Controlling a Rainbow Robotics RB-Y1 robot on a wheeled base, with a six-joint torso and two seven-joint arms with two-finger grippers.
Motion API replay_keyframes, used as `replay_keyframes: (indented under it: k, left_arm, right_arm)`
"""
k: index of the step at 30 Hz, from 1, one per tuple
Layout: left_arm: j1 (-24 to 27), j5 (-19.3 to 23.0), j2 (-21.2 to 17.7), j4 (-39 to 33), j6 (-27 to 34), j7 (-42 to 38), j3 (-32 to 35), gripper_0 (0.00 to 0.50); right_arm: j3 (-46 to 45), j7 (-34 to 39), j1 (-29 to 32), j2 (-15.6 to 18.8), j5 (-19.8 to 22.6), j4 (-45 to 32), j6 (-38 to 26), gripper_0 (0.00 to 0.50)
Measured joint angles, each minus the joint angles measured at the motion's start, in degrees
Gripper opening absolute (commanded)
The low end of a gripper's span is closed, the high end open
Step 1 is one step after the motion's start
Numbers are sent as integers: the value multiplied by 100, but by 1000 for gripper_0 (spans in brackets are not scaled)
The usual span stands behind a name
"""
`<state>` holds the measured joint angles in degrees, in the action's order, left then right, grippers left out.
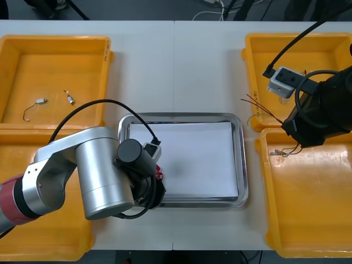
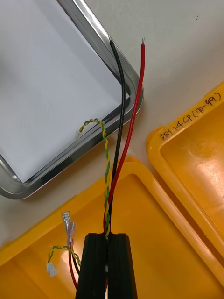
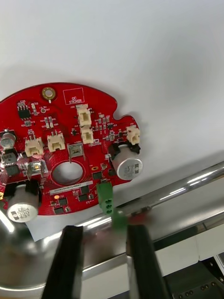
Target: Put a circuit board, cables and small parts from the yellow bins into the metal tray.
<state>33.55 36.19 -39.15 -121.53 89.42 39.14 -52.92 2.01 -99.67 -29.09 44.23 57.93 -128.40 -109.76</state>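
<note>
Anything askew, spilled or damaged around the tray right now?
Nothing spilled or damaged. One oddity: the cable bundle in the right gripper, jaws shut on it above a yellow bin, splays apart, its loose ends over a corner of the tray. The circuit board lies flat in the tray by the open left gripper.

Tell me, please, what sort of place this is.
Probably an electronics kitting bench in a lab: yellow bins flank a metal tray, a red circuit board lies in it, and the right hand holds cables.
</note>
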Motion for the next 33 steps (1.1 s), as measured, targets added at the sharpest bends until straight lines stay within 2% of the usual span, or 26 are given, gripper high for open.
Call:
replay_keyframes:
  k: [2,5,7,18,25,33]
  left_arm:
    - [-23,-19,-6,0,-24,0,0,394]
    - [-50,-36,-11,0,-31,-1,0,440]
    - [-61,-37,-11,0,-43,-2,0,500]
    - [-68,-23,-31,0,-194,-173,38,500]
    - [-66,247,-31,-17,-188,-327,468,500]
    - [-14,549,-34,-96,281,-327,951,500]
  right_arm:
    - [0,0,0,-2,0,0,0,0]
    - [0,0,0,-3,0,0,0,0]
    - [0,0,0,-3,0,0,0,0]
    - [0,-7,0,-8,1,0,0,0]
    - [28,-176,-1,-33,5,0,0,0]
    - [736,-176,-219,-96,-20,-1,0,0]
